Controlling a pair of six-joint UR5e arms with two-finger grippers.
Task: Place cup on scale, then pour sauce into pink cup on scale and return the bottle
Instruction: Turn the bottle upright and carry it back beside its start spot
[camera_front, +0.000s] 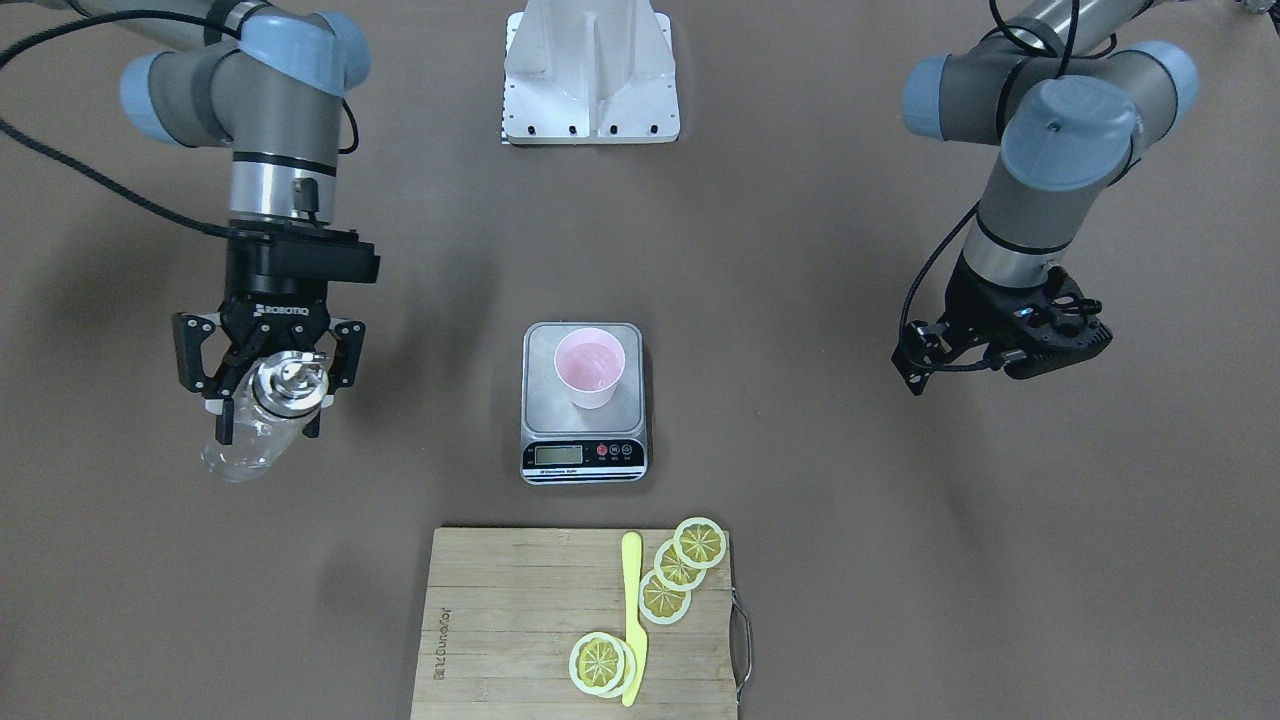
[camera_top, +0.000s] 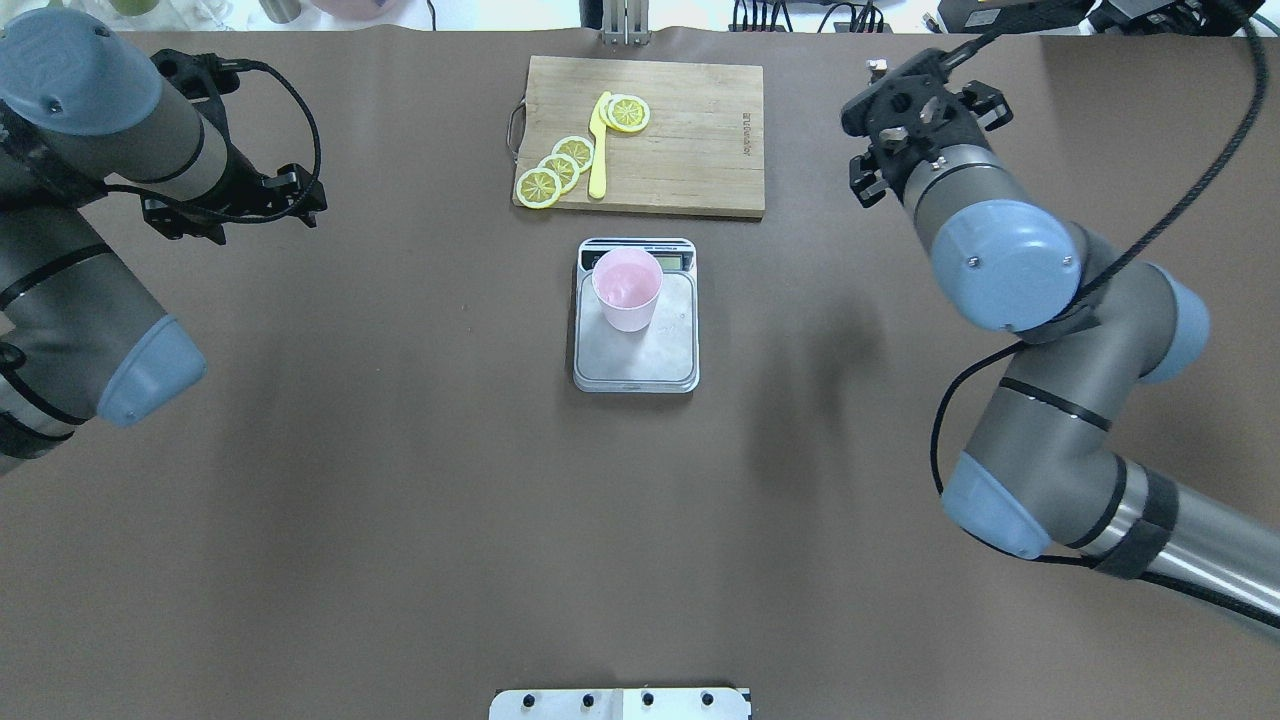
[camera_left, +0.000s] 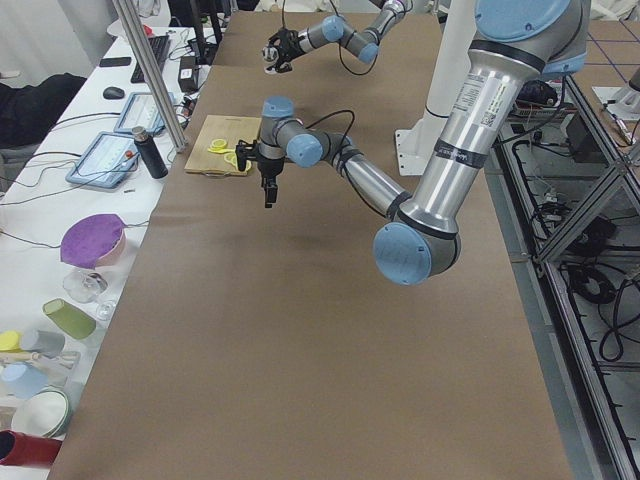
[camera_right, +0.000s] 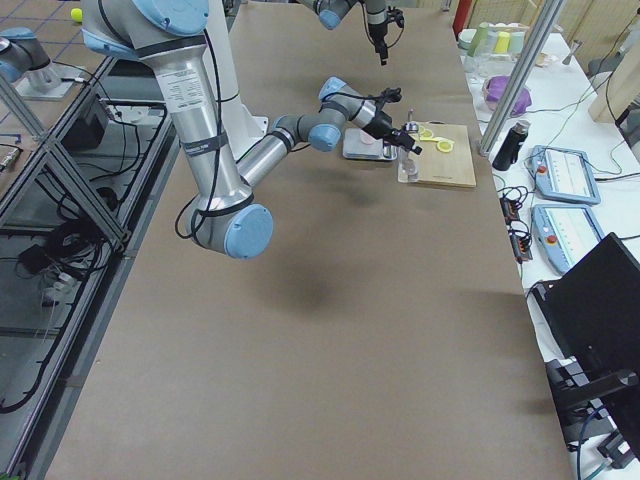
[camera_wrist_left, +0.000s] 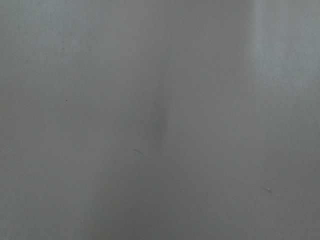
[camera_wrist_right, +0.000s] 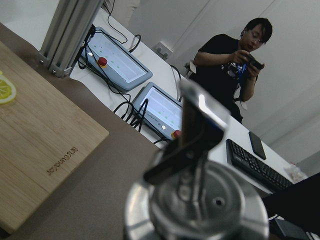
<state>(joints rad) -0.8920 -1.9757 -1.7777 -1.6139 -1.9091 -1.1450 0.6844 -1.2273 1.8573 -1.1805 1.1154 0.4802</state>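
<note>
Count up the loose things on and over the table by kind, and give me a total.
Scale: 1
Pink cup: 1
Glass bottle: 1
Cutting board: 1
Yellow knife: 1
Lemon slices: 5, some overlapping
Total: 10

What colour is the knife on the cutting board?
Pale yellow. The knife shows best in the exterior front-facing view.

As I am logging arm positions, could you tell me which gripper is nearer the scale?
Right. The right gripper, shut on the bottle, is off one side of the scale; the left gripper is farther off the opposite side.
</note>
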